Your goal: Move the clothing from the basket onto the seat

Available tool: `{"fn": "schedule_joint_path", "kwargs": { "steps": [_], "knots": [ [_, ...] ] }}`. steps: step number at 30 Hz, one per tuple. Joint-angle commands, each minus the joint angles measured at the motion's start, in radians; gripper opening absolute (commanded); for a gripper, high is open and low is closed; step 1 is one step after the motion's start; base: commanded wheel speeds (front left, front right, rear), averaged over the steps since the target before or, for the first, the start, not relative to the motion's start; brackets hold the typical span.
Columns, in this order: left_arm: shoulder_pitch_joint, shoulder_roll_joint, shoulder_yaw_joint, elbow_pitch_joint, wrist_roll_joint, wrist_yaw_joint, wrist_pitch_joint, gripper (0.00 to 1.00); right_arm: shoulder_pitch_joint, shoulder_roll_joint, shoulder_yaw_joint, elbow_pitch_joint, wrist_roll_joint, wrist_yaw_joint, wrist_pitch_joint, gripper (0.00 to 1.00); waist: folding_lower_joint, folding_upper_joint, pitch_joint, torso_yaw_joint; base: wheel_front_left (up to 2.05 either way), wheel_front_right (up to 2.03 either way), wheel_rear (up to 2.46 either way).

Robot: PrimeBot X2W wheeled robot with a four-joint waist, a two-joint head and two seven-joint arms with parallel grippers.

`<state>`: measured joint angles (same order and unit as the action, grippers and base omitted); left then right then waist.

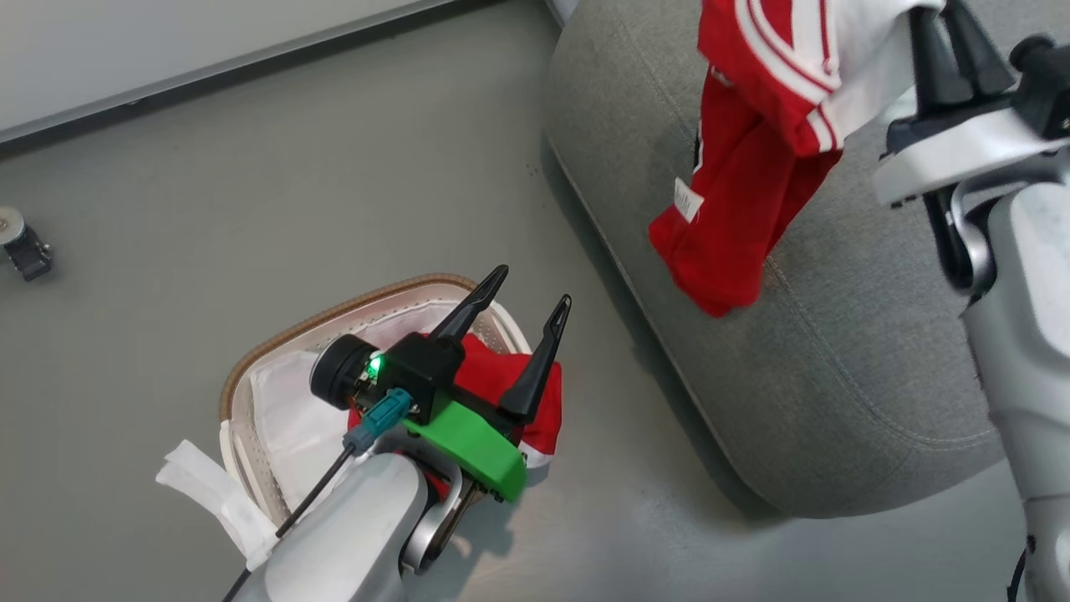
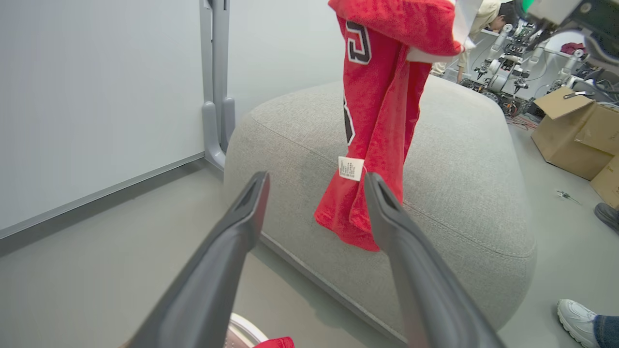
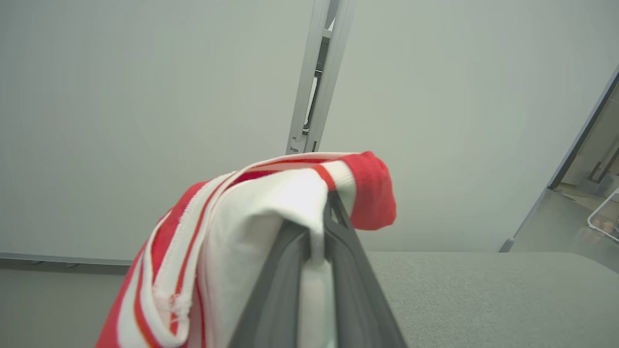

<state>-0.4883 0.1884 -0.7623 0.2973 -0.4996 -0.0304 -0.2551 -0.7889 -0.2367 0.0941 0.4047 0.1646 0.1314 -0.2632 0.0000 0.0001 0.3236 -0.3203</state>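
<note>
Vertically, jersey (image 1: 744,192) lengthwise, labelled end down.

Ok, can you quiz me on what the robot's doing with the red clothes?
1. True or false: the right jaws are shut on the striped red jersey over the grey seat.
2. Where is the other red garment? A in the basket, B on the seat, C in the left jaws.
3. Fill in: the left jaws above the basket are ____.
Key: 1 true; 2 A; 3 open.
</note>
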Motion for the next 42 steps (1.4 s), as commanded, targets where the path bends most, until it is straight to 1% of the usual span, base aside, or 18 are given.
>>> {"fn": "schedule_joint_path", "kwargs": {
  "steps": [1, 5, 7, 14, 18, 21, 25, 30, 35, 36, 38, 39, 40, 42],
  "knots": [
    [-0.020, 0.007, -0.003, -0.004, 0.006, 0.000, 0.004, 1.00, -0.044, -0.022, -0.011, 0.012, -0.009, -0.001, -0.002, 0.00, 0.0000, -0.0001, 0.059, 0.062, 0.00, 0.00, 0.00],
    [-0.036, 0.011, -0.012, -0.013, 0.021, -0.001, 0.005, 1.00, -0.171, -0.083, -0.022, 0.071, -0.021, -0.001, -0.002, 0.00, 0.0000, -0.0001, 0.096, 0.108, 0.00, 0.00, 0.00],
    [-0.044, 0.010, -0.016, -0.019, 0.027, 0.001, 0.007, 1.00, -0.232, -0.124, -0.035, 0.105, -0.027, -0.001, -0.001, 0.00, 0.0000, -0.0001, 0.115, 0.132, 0.00, 0.00, 0.00],
    [-0.068, 0.019, -0.026, -0.047, 0.048, 0.010, 0.013, 1.00, -0.399, -0.256, -0.117, 0.186, -0.050, -0.001, 0.021, 0.00, 0.0000, -0.0001, 0.183, 0.200, 0.00, 0.00, 0.00],
    [-0.078, 0.029, -0.027, -0.066, 0.055, 0.016, 0.019, 1.00, -0.426, -0.302, -0.171, 0.232, -0.068, -0.001, 0.038, 0.00, 0.0000, -0.0001, 0.227, 0.219, 0.00, 0.00, 0.00],
    [-0.090, 0.031, -0.032, -0.079, 0.058, 0.017, 0.024, 1.00, -0.400, -0.337, -0.198, 0.278, -0.118, -0.001, 0.045, 0.00, 0.0000, -0.0001, 0.256, 0.232, 0.00, 0.00, 0.00],
    [-0.108, 0.034, -0.035, -0.096, 0.067, 0.020, 0.032, 1.00, -0.340, -0.339, -0.273, 0.365, -0.157, -0.001, 0.034, 0.00, 0.0000, -0.0001, 0.292, 0.241, 0.00, 0.00, 0.00],
    [-0.117, 0.041, -0.033, -0.106, 0.068, 0.026, 0.040, 1.00, -0.264, -0.293, -0.341, 0.455, -0.230, -0.001, 0.022, 0.00, 0.0000, -0.0001, 0.315, 0.230, 0.00, 0.00, 0.00],
    [-0.118, 0.047, -0.036, -0.109, 0.065, 0.029, 0.045, 1.00, -0.219, -0.244, -0.405, 0.499, -0.278, -0.001, 0.006, 0.00, 0.0000, -0.0001, 0.317, 0.214, 0.00, 0.00, 0.00],
    [-0.118, 0.049, -0.035, -0.109, 0.064, 0.030, 0.046, 1.00, -0.214, -0.232, -0.416, 0.500, -0.290, -0.001, 0.005, 0.15, 0.0000, -0.0001, 0.317, 0.208, 0.00, 0.00, 0.00],
    [-0.116, 0.054, -0.032, -0.109, 0.061, 0.033, 0.047, 1.00, -0.206, -0.210, -0.437, 0.499, -0.308, -0.001, 0.001, 0.49, 0.0000, -0.0001, 0.313, 0.199, 0.00, 0.00, 0.00],
    [-0.115, 0.055, -0.033, -0.109, 0.060, 0.034, 0.047, 1.00, -0.204, -0.202, -0.448, 0.497, -0.312, -0.001, -0.001, 0.91, 0.0000, -0.0001, 0.311, 0.196, 0.00, 0.00, 0.00],
    [-0.113, 0.056, -0.032, -0.107, 0.058, 0.037, 0.047, 1.00, -0.199, -0.188, -0.457, 0.495, -0.318, -0.001, -0.002, 1.00, 0.0000, -0.0001, 0.308, 0.191, 0.00, 0.00, 0.00],
    [-0.110, 0.060, -0.031, -0.105, 0.058, 0.040, 0.044, 1.00, -0.190, -0.168, -0.468, 0.489, -0.329, -0.001, -0.001, 1.00, 0.0000, -0.0001, 0.298, 0.183, 0.00, 0.00, 0.00]
  ]
}}
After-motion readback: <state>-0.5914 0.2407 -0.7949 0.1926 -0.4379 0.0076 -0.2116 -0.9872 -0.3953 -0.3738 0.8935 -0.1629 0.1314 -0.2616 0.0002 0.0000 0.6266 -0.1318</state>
